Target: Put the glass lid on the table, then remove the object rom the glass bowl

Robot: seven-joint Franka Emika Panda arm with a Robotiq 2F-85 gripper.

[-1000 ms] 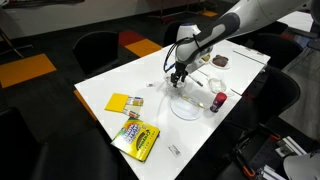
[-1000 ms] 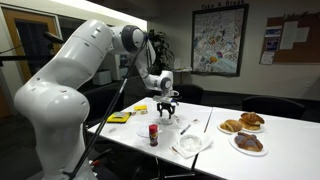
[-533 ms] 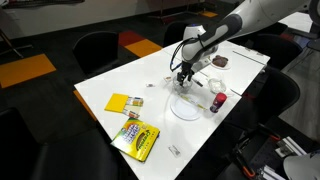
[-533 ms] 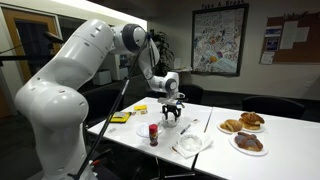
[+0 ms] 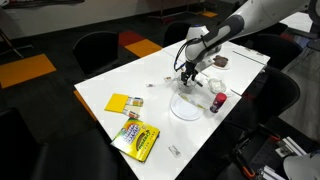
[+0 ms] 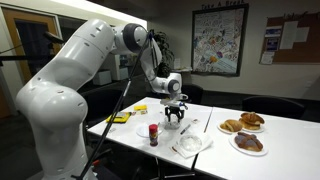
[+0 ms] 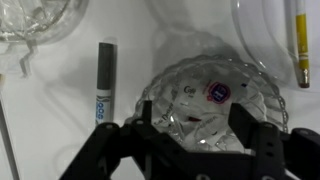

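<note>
In the wrist view the small glass bowl [image 7: 205, 105] sits on the white table [image 7: 50, 120], directly under my gripper [image 7: 192, 128]. A crinkly wrapped object with a round purple-red sticker [image 7: 217, 93] lies inside the bowl. My gripper is open, with one dark finger on each side of the bowl. The glass lid [image 7: 35, 20] lies on the table at the upper left, apart from the bowl. In both exterior views the gripper [image 5: 187, 75] [image 6: 175, 112] hangs low over the table's middle, and the bowl is hardly visible beneath it.
A grey marker [image 7: 103, 85] lies left of the bowl and a yellow pencil [image 7: 300, 45] lies to its right. The larger whitish bowl [image 5: 186, 106] and a red bottle [image 5: 217, 101] stand close by. Yellow packets [image 5: 135, 140] and plates of pastry [image 6: 243, 125] are further off.
The gripper has shifted sideways across the table and dropped slightly, ending over the small glass bowl. Nothing else has moved.
</note>
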